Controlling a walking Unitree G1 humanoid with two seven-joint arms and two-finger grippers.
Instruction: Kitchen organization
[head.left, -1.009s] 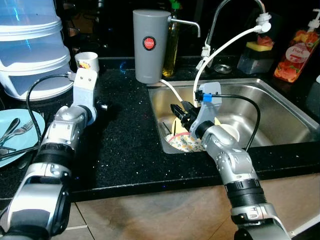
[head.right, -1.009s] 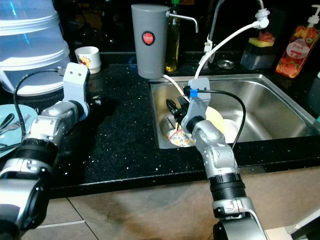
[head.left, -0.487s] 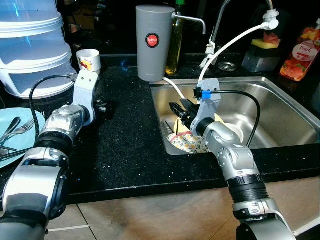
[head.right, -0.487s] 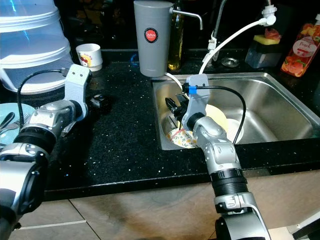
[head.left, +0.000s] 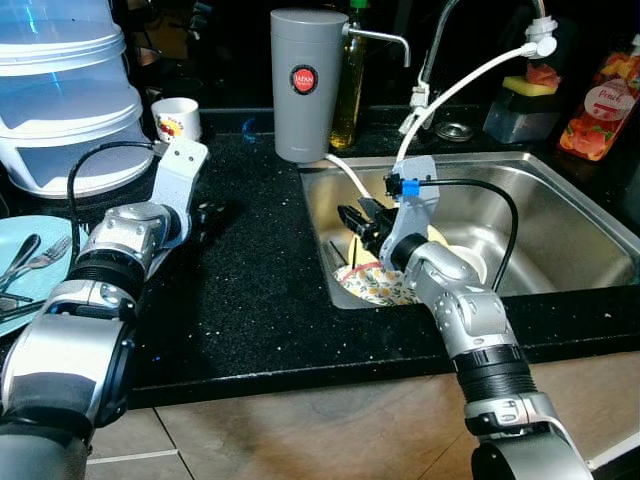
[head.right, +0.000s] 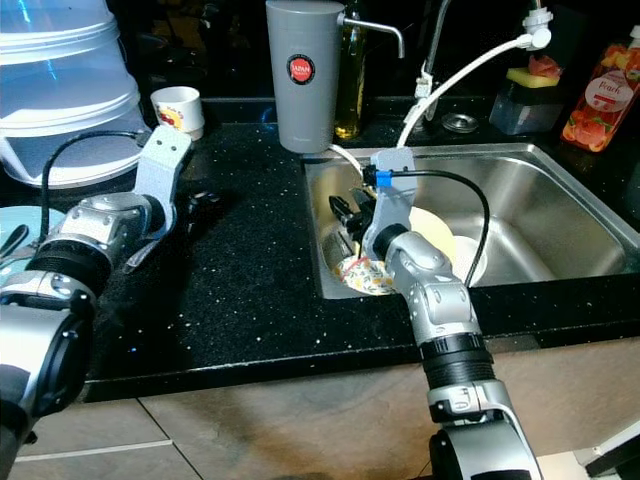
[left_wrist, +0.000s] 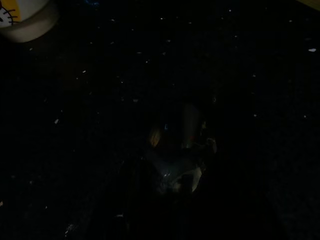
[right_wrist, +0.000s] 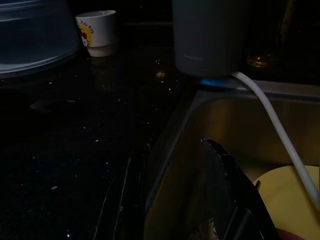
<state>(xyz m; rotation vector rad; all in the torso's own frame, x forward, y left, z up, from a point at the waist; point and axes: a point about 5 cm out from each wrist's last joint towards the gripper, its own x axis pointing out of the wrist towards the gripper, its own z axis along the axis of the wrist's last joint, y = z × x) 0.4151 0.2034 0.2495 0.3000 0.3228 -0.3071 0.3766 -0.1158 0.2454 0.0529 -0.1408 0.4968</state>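
The steel sink (head.left: 560, 215) holds a floral-patterned bowl (head.left: 375, 285), a yellow plate (head.left: 437, 243) and a white dish (head.left: 472, 266). My right gripper (head.left: 360, 222) hangs over the sink's left end, just above the floral bowl, open with nothing between its fingers. One black finger (right_wrist: 225, 175) stands before the yellow plate (right_wrist: 285, 200) in the right wrist view. My left gripper (head.left: 212, 214) lies low over the black countertop (head.left: 260, 290), left of the sink. Something small and shiny (left_wrist: 175, 150) glints in the very dark left wrist view.
A grey water dispenser (head.left: 300, 85) and an oil bottle (head.left: 347, 95) stand behind the sink's left corner. A white cup (head.left: 177, 118) sits by stacked clear containers (head.left: 60, 90). A blue plate with forks (head.left: 30, 262) is far left. Soap bottle (head.left: 600, 105) and sponge holder (head.left: 522, 105) stand back right.
My left gripper has turned a little in place and sunk slightly over the counter. The right arm has stayed over the bowl. The camera shifted slightly.
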